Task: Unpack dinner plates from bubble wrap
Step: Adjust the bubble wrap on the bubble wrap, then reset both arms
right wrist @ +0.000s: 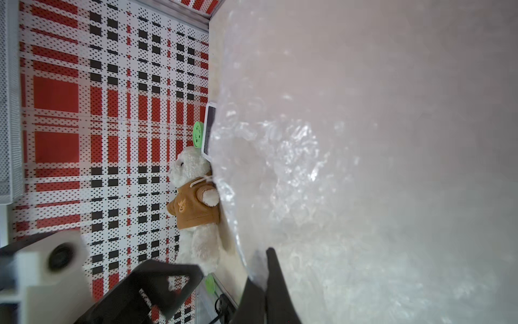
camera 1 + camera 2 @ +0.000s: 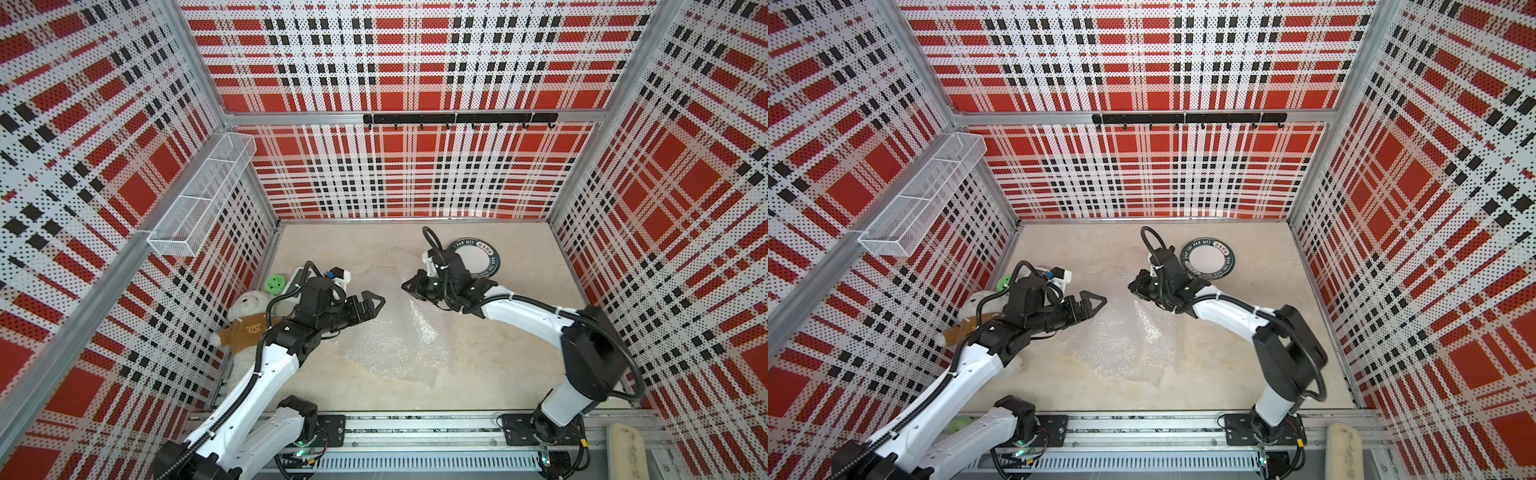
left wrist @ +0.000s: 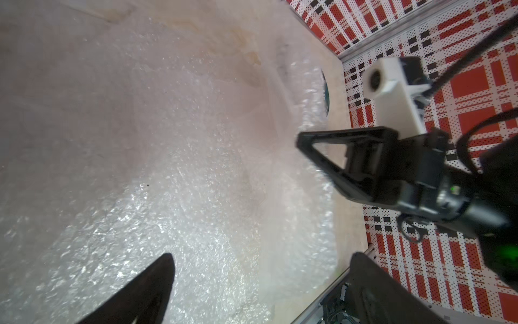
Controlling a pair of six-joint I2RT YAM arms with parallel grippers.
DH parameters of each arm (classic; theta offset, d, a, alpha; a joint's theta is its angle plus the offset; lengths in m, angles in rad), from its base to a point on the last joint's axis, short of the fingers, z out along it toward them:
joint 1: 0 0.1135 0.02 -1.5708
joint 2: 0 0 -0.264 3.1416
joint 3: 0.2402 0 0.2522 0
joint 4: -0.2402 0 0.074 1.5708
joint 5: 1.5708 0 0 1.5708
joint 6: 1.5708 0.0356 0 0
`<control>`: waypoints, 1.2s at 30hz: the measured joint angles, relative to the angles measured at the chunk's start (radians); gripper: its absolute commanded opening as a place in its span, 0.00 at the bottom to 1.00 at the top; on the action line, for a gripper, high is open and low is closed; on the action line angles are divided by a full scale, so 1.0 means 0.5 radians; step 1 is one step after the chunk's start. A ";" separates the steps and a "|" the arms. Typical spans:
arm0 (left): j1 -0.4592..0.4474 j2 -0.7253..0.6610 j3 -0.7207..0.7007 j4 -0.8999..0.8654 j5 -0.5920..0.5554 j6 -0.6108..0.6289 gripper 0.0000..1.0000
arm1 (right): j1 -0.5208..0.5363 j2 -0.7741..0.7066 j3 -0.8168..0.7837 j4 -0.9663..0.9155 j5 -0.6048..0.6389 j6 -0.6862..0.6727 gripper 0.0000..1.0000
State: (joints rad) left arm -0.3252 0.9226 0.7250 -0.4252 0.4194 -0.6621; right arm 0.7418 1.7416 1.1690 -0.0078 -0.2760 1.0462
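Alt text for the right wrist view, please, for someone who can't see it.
A clear, whitish sheet of bubble wrap fills most of the right wrist view, its edge apparently pinched in the shut black right claw. Beyond it, a white plush teddy bear in a brown hoodie lies by the red, black and white plaid wall, near a small green disc.
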 measured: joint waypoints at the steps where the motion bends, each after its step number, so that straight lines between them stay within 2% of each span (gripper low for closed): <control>1: 0.011 -0.005 0.002 -0.009 0.007 0.007 0.99 | 0.019 0.083 0.023 0.060 0.007 0.033 0.16; 4: 0.048 -0.014 0.003 -0.050 0.037 0.030 0.99 | 0.072 0.287 0.051 0.198 0.034 0.099 0.52; 6: 0.078 -0.016 0.003 -0.063 0.049 0.040 0.99 | 0.097 0.371 0.056 0.230 0.043 0.092 0.70; 9: 0.119 -0.019 0.003 -0.066 0.089 0.049 0.99 | 0.106 0.384 0.066 0.227 0.050 0.043 0.86; 14: 0.157 -0.026 0.003 -0.064 0.146 0.050 0.99 | 0.102 0.296 0.219 0.149 0.009 -0.137 1.00; 21: 0.164 0.002 0.076 -0.039 0.200 0.047 0.99 | -0.026 -0.196 0.306 -0.172 -0.065 -0.470 1.00; 25: 0.164 0.024 0.193 0.038 0.195 0.048 0.99 | -0.291 -0.596 0.274 -0.406 0.011 -0.710 1.00; 27: 0.164 0.033 0.233 0.098 0.161 0.055 0.99 | -0.452 -0.824 0.220 -0.519 0.143 -0.853 1.00; 32: 0.163 0.064 0.205 0.296 -0.166 0.080 0.99 | -0.698 -1.318 0.005 -0.693 0.579 -1.145 1.00; 36: 0.137 0.147 0.112 0.439 -0.684 0.178 0.99 | -0.891 -1.647 -0.486 -0.454 0.828 -1.386 1.00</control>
State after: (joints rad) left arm -0.2565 0.9962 0.7811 -0.2054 0.0776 -0.5732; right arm 0.2962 0.9180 0.9260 -0.2348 0.1379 0.3534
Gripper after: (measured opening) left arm 0.994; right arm 0.998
